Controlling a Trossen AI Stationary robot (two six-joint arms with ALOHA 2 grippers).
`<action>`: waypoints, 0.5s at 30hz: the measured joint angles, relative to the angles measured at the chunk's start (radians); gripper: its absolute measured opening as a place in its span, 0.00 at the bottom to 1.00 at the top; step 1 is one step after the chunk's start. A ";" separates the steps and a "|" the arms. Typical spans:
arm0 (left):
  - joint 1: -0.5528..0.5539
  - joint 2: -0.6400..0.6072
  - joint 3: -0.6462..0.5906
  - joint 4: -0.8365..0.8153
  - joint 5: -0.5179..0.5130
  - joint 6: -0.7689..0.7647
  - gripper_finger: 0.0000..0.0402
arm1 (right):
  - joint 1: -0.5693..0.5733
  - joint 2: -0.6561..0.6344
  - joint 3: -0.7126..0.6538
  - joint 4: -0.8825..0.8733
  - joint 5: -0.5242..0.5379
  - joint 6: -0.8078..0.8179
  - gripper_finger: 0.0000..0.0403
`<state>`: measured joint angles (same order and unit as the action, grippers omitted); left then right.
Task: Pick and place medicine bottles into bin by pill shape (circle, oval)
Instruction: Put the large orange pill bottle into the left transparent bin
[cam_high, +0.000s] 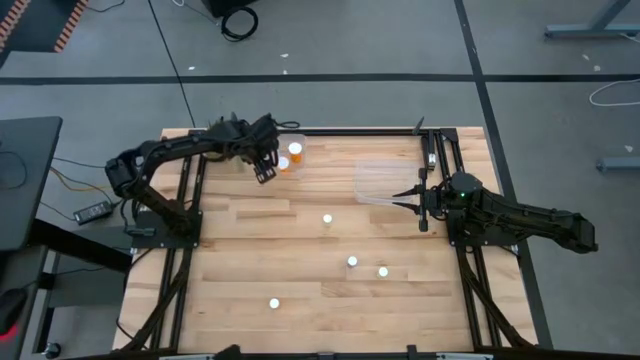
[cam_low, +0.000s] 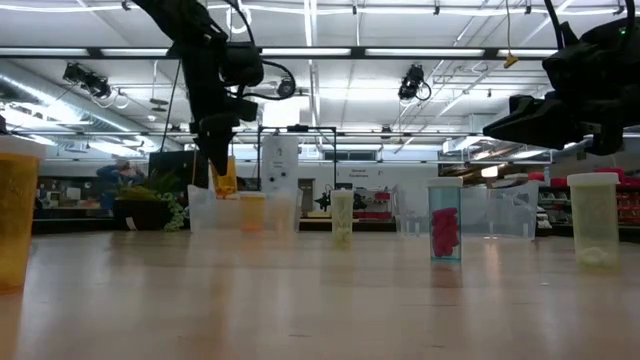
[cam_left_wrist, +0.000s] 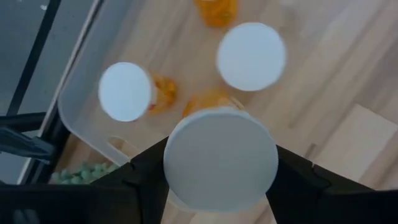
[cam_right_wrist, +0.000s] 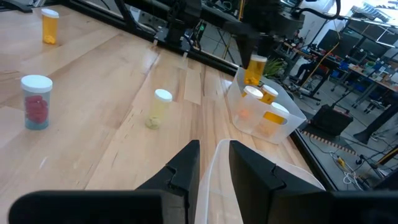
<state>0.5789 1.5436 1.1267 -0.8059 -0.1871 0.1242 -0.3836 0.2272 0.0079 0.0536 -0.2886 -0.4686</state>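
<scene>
Reaching across the far left corner of the counter (cam_high: 300, 230), left arm bent at the elbow, left pincer (cam_high: 268, 168) pointing down over a clear bin (cam_right_wrist: 292, 118) and pinching an orange bottle (cam_right_wrist: 254, 68) just under its white cap (cam_left_wrist: 221, 158). Hanging above three more orange bottles (cam_high: 294, 152) already standing inside that bin, white caps up. Stretching in from the right edge, right arm lying low and nearly level, right pincer (cam_high: 404, 196) partly open and empty above a second clear bin (cam_high: 385, 180) near the counter's far middle. Standing apart on the open wood, four other bottles: one with pale yellowish contents (cam_right_wrist: 158, 108), one with red contents (cam_right_wrist: 36, 102), a wide pale one (cam_low: 594, 218), and an orange one (cam_right_wrist: 50, 27) nearest the front edge. Hiding the held bottle's body in the left wrist view, its own cap filling the gap between the fingers. Blurring into the bright room behind, the bin walls in the low view. Showing no readable label or writing on any bottle or bin.
</scene>
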 joint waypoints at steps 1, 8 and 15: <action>0.009 0.000 0.000 0.007 0.000 0.004 0.58 | 0.000 0.000 0.000 0.000 0.000 0.000 0.23; 0.070 0.001 -0.006 0.042 0.042 0.018 0.52 | 0.000 0.000 0.000 0.000 0.000 0.000 0.23; 0.088 0.001 -0.006 0.051 0.089 -0.008 0.57 | 0.000 0.000 0.000 0.000 0.000 0.000 0.23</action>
<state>0.6666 1.5445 1.1202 -0.7551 -0.0981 0.1163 -0.3836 0.2272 0.0078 0.0536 -0.2886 -0.4683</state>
